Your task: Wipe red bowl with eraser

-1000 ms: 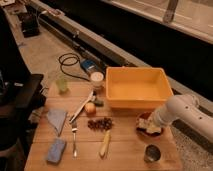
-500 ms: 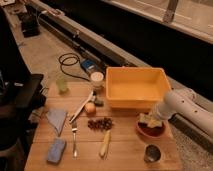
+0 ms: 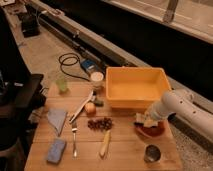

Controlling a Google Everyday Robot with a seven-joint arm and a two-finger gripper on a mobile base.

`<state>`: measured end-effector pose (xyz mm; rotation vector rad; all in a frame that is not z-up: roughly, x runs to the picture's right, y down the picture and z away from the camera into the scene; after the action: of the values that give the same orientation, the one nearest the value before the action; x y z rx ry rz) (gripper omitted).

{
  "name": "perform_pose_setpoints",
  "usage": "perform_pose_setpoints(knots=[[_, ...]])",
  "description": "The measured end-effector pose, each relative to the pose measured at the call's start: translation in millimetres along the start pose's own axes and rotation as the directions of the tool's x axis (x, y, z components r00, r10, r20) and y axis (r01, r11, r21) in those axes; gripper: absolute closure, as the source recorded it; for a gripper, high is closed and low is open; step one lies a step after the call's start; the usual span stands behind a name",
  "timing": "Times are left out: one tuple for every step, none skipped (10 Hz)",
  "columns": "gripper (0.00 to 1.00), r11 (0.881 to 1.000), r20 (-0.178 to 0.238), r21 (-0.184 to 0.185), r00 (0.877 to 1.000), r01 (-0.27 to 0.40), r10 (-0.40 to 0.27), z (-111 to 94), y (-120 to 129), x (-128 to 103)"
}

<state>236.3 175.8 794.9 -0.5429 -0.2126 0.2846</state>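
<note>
The red bowl [image 3: 151, 131] sits on the wooden table [image 3: 125, 155] at the right, just in front of the yellow tub. My gripper [image 3: 145, 120] comes in from the right on a white arm and is low over the bowl's left rim. It is shut on the eraser [image 3: 140, 118], a small pale block with a dark face, held at the bowl's near-left edge. Much of the bowl's inside is hidden by the gripper.
A big yellow tub [image 3: 136, 87] stands behind the bowl. A dark metal cup [image 3: 152, 153] is in front of it. To the left lie a banana [image 3: 105, 143], grapes [image 3: 100, 123], an apple [image 3: 90, 108], a fork [image 3: 74, 140], a blue sponge [image 3: 56, 150] and a grey-blue cloth [image 3: 57, 119].
My gripper with the eraser has shifted a little across the bowl, from near the middle to the left rim. Nothing else has moved.
</note>
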Motion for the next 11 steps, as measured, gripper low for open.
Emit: perform_pose_setpoints(knots=[[1.0, 1.0, -0.01, 0.0, 1.0, 0.007, -0.007, -3.5, 4.8, -1.5], [1.0, 1.0, -0.023, -0.004, 1.0, 0.013, -0.013, -6.3, 10.1, -2.5], [1.0, 1.0, -0.042, -0.011, 0.999, 0.007, -0.007, -8.2, 14.8, 0.0], [1.0, 1.0, -0.071, -0.011, 0.997, -0.003, 0.002, -10.6, 13.0, 9.9], [1.0, 1.0, -0.089, -0.012, 0.996, -0.013, 0.012, -12.4, 10.5, 18.0], [1.0, 1.0, -0.109, -0.006, 0.994, -0.029, 0.028, -15.6, 5.3, 29.5], [1.0, 0.999, -0.118, -0.001, 0.992, -0.037, 0.037, -15.8, -0.4, 34.0], [1.0, 0.999, -0.118, 0.003, 0.992, -0.038, 0.038, -14.7, -5.5, 33.4], [1.0, 0.999, -0.115, 0.006, 0.993, -0.038, 0.038, -14.2, -7.3, 32.8], [1.0, 0.999, -0.103, 0.014, 0.994, -0.034, 0.035, -13.3, -10.2, 29.8], [1.0, 1.0, -0.084, 0.018, 0.996, -0.024, 0.026, -11.2, -10.1, 22.2]])
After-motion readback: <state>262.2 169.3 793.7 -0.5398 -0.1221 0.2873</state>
